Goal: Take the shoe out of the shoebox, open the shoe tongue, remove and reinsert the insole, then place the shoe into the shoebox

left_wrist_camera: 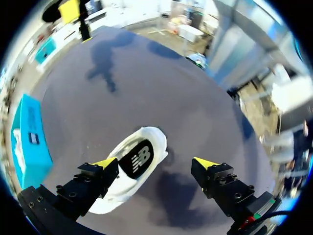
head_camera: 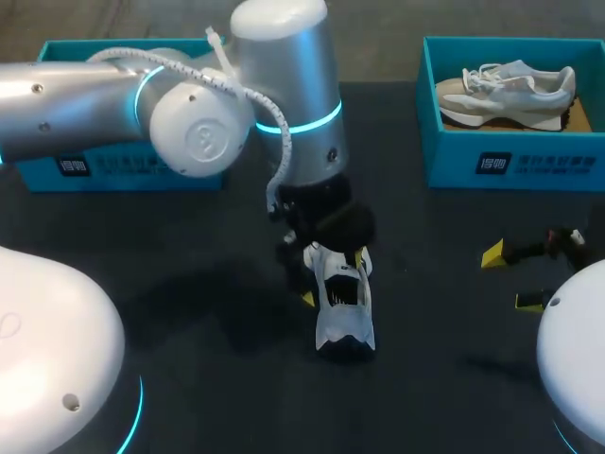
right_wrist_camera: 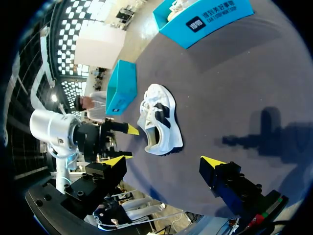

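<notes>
A white shoe with black trim (head_camera: pixel 345 307) stands on the dark table near the middle, its opening facing up. My left gripper (head_camera: pixel 333 277) hangs open right over its heel end, one yellow tip on each side. In the left wrist view the shoe (left_wrist_camera: pixel 139 161) lies between the spread fingers, close to one finger (left_wrist_camera: pixel 98 178) and well clear of the other. My right gripper (head_camera: pixel 510 278) is open and holds nothing, high over the table at the right. From it the shoe (right_wrist_camera: pixel 159 120) is ahead, out of reach of its gripper (right_wrist_camera: pixel 164 164).
One teal shoebox (head_camera: pixel 123 170) sits at the back left, partly hidden by my left arm. Another teal shoebox (head_camera: pixel 515 156) at the back right holds a beige and white shoe (head_camera: pixel 506 90). Bare dark tabletop lies between the shoe and my right gripper.
</notes>
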Controlling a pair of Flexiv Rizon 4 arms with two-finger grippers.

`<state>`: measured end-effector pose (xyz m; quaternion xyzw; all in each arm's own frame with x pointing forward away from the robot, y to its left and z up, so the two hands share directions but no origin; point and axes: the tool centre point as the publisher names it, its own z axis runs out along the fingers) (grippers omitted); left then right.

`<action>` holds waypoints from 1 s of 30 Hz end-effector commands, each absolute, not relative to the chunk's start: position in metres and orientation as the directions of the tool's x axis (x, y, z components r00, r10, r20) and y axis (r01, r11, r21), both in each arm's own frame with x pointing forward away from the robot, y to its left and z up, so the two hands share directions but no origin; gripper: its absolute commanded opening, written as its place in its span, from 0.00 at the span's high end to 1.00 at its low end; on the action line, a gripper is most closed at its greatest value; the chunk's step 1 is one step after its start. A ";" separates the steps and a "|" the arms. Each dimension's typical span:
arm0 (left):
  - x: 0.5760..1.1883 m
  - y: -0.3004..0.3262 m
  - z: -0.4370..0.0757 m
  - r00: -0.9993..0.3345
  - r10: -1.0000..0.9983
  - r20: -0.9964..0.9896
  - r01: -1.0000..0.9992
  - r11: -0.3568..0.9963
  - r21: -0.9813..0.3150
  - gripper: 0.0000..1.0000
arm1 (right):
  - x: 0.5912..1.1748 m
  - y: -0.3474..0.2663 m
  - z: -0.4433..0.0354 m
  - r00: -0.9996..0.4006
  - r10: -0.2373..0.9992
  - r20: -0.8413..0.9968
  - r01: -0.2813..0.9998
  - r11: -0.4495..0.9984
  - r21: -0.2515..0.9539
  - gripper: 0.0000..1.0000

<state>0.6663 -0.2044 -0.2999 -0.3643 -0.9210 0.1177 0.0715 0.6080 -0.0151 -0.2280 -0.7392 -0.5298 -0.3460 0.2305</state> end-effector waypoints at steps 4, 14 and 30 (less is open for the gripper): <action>0.655 -0.206 -0.300 -0.938 0.340 0.063 0.323 0.925 -0.199 0.00 | 0.599 -0.016 -0.224 0.201 0.626 0.754 0.939 -0.341 0.033 0.00; 0.646 -0.221 -0.312 -0.972 0.195 0.133 0.169 0.968 -0.185 0.00 | 0.599 -0.016 -0.224 0.201 0.626 0.754 0.939 -0.341 0.033 0.00; 0.641 -0.236 -0.351 -0.975 0.110 0.194 0.094 0.991 -0.093 0.00 | 0.599 -0.016 -0.224 0.201 0.626 0.754 0.939 -0.341 0.033 0.00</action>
